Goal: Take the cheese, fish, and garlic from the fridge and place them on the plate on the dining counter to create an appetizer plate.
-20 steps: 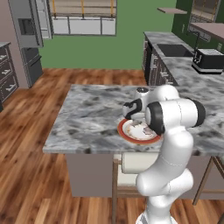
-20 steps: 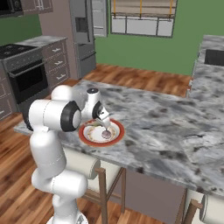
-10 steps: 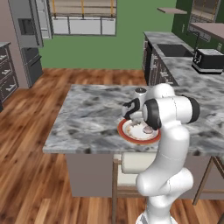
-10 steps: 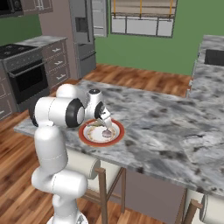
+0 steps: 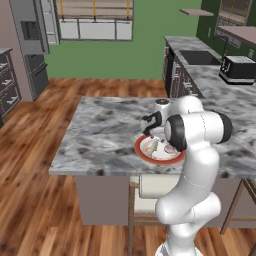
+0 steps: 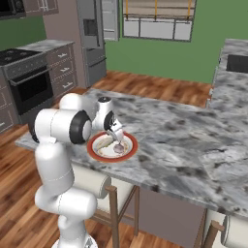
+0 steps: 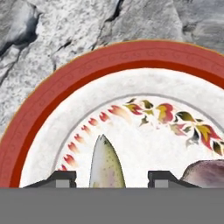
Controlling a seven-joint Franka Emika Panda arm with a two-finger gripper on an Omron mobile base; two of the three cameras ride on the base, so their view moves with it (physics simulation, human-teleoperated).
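In the left base view the fridge (image 5: 31, 42) stands far off at the upper left, well apart from the dining counter (image 5: 105, 132) in the middle. On that marble top, near its front edge, sits the plate (image 5: 158, 150), with the gripper (image 5: 151, 136) hanging low over it and the white arm rising just to its right. In the hand view the plate's red rim (image 7: 57, 94) arcs from the left across the top; the 2 fingertips (image 7: 61, 179) stand apart, jaws parted with nothing clamped between them, and the fish (image 7: 106, 164) lies on the white plate in the gap, head pointing away from the hand. At the lower right edge a pinkish rounded shape, seemingly the garlic (image 7: 205, 174), rests on the plate just beside the right fingertip.
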